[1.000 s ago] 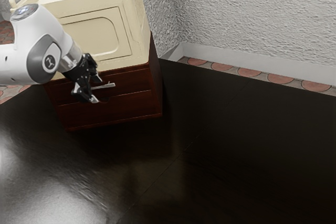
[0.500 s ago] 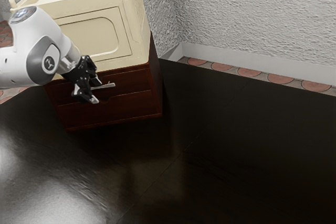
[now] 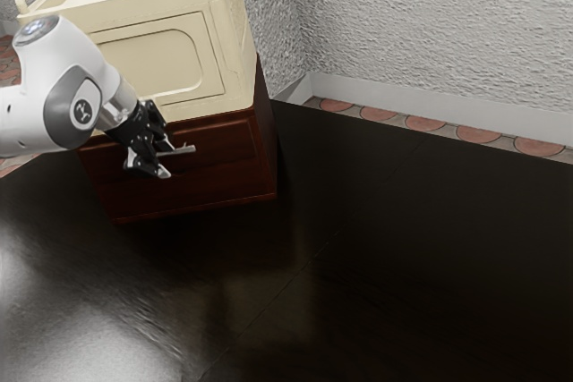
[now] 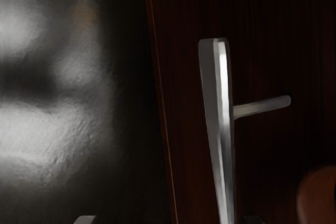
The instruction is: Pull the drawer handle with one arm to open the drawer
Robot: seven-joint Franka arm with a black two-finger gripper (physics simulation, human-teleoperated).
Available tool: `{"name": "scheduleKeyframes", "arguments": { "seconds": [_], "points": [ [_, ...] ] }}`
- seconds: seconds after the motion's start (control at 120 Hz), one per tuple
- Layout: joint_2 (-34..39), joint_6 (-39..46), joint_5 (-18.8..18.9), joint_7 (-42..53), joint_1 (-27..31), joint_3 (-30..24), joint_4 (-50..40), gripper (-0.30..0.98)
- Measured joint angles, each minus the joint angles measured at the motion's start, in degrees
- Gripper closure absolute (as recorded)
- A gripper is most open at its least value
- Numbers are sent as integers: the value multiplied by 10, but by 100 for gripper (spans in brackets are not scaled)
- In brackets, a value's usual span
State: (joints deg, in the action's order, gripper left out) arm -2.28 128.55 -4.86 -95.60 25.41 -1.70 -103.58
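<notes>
In the exterior view the gripper stands at the front of the dark red-brown cabinet, its fingers apart, one above and one below the metal bar handle. The handle's near end reaches between them. In the wrist view the gripper shows two widely spaced fingertips at the lower edge. The silver handle runs between them, much nearer one fingertip, with a thin post toward the drawer front. Contact with either finger cannot be told.
A cream crate with raised side handles sits on top of the cabinet, close to the arm. The glossy black surface extends around the cabinet's base. A rough grey wall rises behind.
The upper drawer front and its handle appear slightly farther out and lower; the seam beneath that front has become hard to see. My gripper has shifted slightly down with the handle.
</notes>
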Motion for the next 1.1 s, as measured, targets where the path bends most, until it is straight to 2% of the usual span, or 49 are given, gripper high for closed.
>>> {"name": "scheduleKeyframes", "arguments": {
  "seconds": [0.325, 1.1],
  "points": [
    [21, 1, -1, 1, -3, 0, -27, 42],
    [69, 1, -16, -7, -1, 0, -87, 44]
  ]
}}
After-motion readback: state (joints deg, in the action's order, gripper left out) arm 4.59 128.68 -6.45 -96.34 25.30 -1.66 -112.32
